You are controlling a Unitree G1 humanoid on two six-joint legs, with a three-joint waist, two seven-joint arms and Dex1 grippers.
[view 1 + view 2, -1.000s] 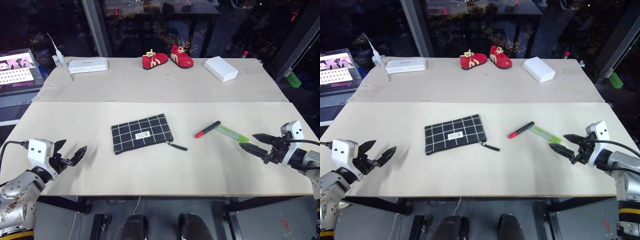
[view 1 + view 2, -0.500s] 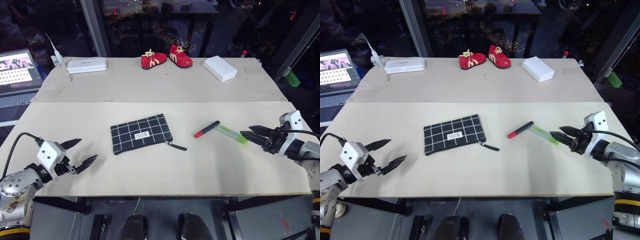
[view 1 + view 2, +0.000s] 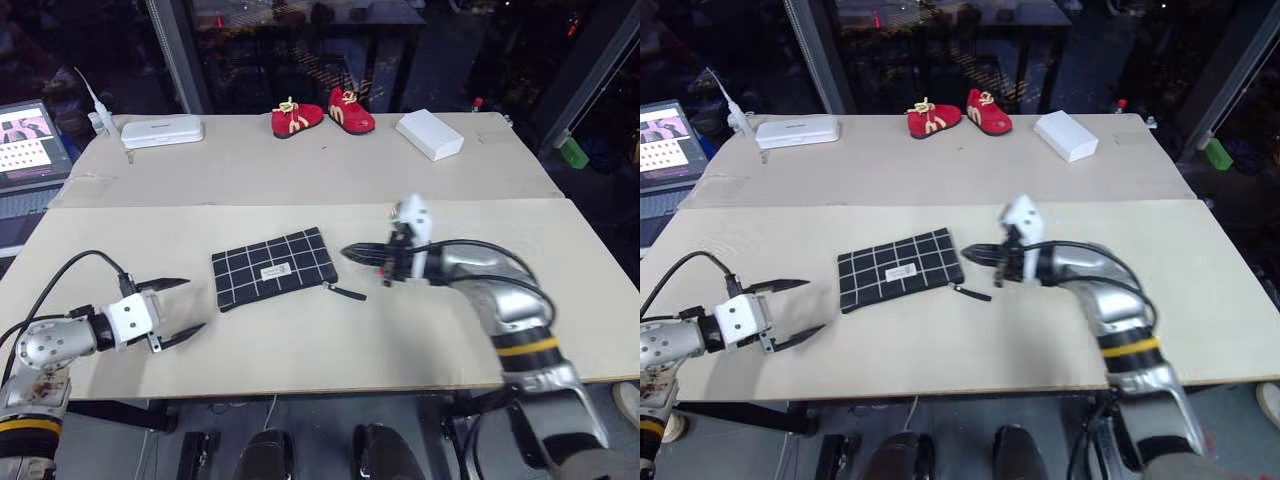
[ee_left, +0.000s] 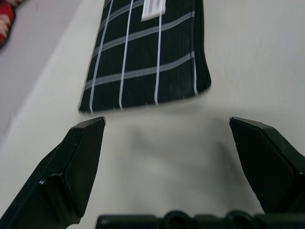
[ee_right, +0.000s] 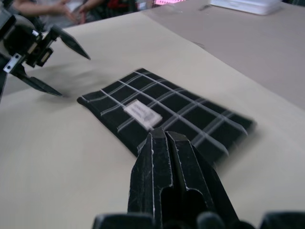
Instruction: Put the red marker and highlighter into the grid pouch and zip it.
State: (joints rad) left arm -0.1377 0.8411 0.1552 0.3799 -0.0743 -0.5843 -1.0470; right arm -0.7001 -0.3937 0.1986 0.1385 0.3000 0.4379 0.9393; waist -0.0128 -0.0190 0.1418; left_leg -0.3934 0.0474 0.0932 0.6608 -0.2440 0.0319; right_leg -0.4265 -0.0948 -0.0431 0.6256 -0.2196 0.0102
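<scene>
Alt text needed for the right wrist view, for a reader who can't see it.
The right gripper, jaws shut on a marker, points at the grid pouch lying flat on the beige table. Beyond the pouch, the left gripper hovers with jaws open.

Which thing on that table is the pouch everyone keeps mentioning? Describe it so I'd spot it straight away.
Look at the near half of the big beige table, between the two robot arms. The grid pouch lies flat there, left of the right gripper. It is the one black fabric rectangle crossed by thin white lines, with a small white label.
</scene>
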